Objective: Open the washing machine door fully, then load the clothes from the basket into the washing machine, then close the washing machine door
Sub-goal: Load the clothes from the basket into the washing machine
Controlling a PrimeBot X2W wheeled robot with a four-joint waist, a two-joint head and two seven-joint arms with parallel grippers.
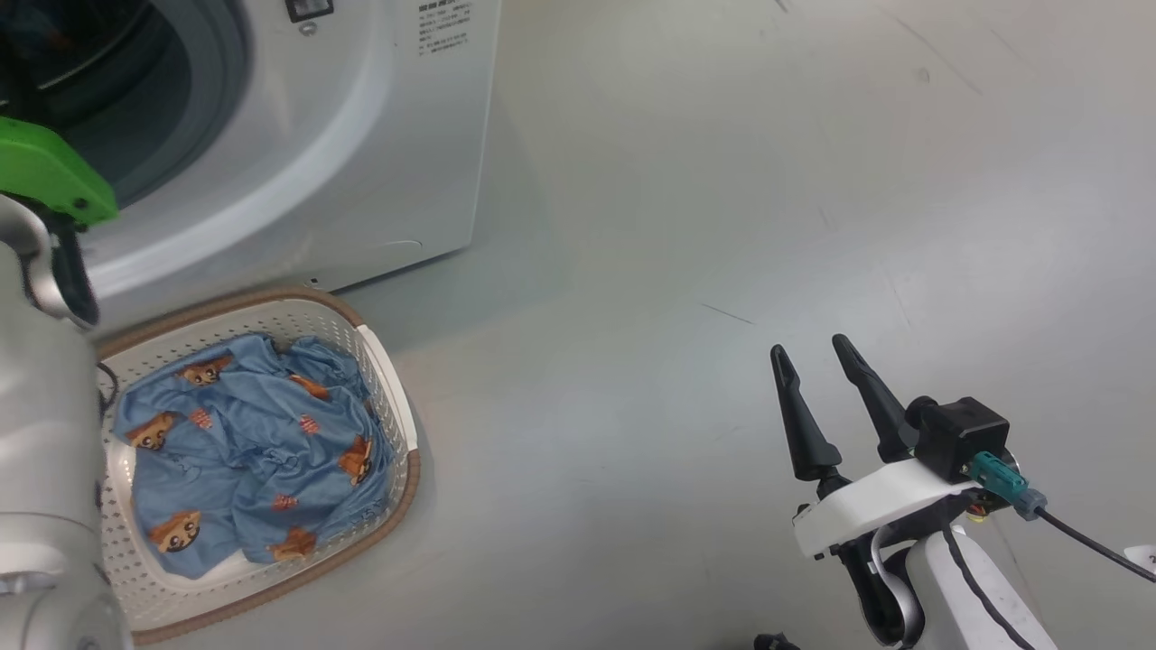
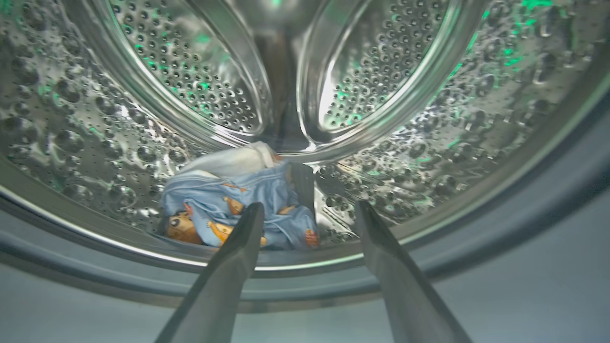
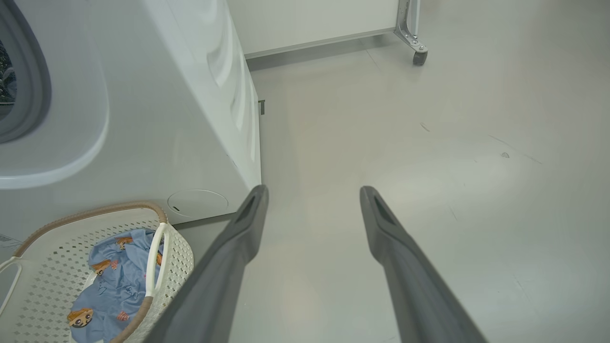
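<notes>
In the head view the washing machine (image 1: pixel 361 135) stands at the upper left, its round opening dark and uncovered; the basket (image 1: pixel 390 379) sits on the grey floor (image 1: pixel 677 226) just in front of it, with the clothes (image 1: pixel 253 442), blue with small orange-brown figures, bunched inside; the right gripper (image 1: pixel 808 348) hangs over bare floor at the lower right, fingers parted and empty; a pale forearm (image 1: pixel 41 433) runs up the left edge towards the opening. In the left wrist view the left gripper (image 2: pixel 310 206) points into the steel drum (image 2: pixel 429 119), fingers wide apart and holding nothing; a crumpled blue garment (image 2: pixel 238 190) lies on the drum's bottom just beyond the tips, inside the grey gasket (image 2: pixel 524 200). In the right wrist view the spread, empty fingers frame bare floor, the basket at the lower left against the machine's front.
</notes>
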